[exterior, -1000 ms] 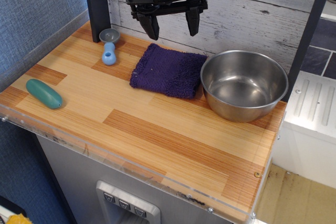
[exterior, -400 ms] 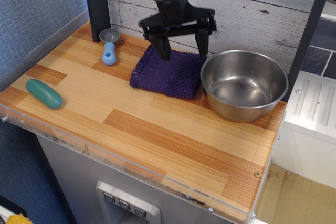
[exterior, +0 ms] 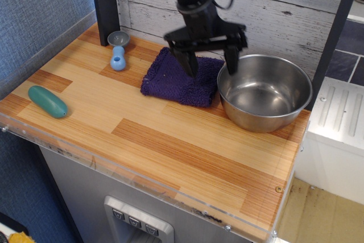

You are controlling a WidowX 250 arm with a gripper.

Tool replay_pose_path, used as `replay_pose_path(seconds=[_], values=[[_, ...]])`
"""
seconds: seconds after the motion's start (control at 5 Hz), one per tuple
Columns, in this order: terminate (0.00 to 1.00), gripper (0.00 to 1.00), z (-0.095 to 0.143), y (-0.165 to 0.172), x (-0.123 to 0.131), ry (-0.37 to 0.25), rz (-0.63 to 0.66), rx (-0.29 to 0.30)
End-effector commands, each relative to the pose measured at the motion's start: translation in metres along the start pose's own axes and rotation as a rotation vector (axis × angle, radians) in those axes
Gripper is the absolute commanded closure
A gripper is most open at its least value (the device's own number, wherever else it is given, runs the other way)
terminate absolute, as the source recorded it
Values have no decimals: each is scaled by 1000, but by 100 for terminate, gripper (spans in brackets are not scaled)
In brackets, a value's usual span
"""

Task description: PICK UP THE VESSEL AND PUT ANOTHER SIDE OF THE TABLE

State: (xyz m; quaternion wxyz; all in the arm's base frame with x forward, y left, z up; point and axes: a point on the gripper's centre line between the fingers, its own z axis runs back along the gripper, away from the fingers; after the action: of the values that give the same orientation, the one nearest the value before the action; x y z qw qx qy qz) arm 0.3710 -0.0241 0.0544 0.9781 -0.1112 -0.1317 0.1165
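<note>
The vessel (exterior: 265,91) is a large shiny steel bowl with a rolled rim, standing upright and empty at the back right of the striped wood table (exterior: 170,140). My gripper (exterior: 211,65) is open, its two black fingers pointing down. The right finger (exterior: 232,61) hangs just over the bowl's left rim, the left finger over the purple cloth. It holds nothing.
A folded purple cloth (exterior: 179,78) lies left of the bowl, touching it. A small grey scoop with a blue handle (exterior: 118,49) sits at the back left by a dark post (exterior: 105,4). A teal oval object (exterior: 48,101) lies near the left front edge.
The open gripper has come down and moved right, from above the cloth's back edge to the bowl's left rim. Nothing on the table has moved.
</note>
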Motion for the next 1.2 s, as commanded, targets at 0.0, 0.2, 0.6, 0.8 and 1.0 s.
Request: replay_pose_path(seconds=[0.0, 0.2, 0.6, 0.8, 1.0], values=[[0, 0, -13, -15, -5, -1, -57, 10], [0, 0, -24, -13, -6, 11, -88, 109], [0, 100, -25, -3, -5, -11, -61, 170], [0, 100, -23, -2, -6, -14, -58, 161], [0, 0, -15, -2, -5, -21, -57, 148]])
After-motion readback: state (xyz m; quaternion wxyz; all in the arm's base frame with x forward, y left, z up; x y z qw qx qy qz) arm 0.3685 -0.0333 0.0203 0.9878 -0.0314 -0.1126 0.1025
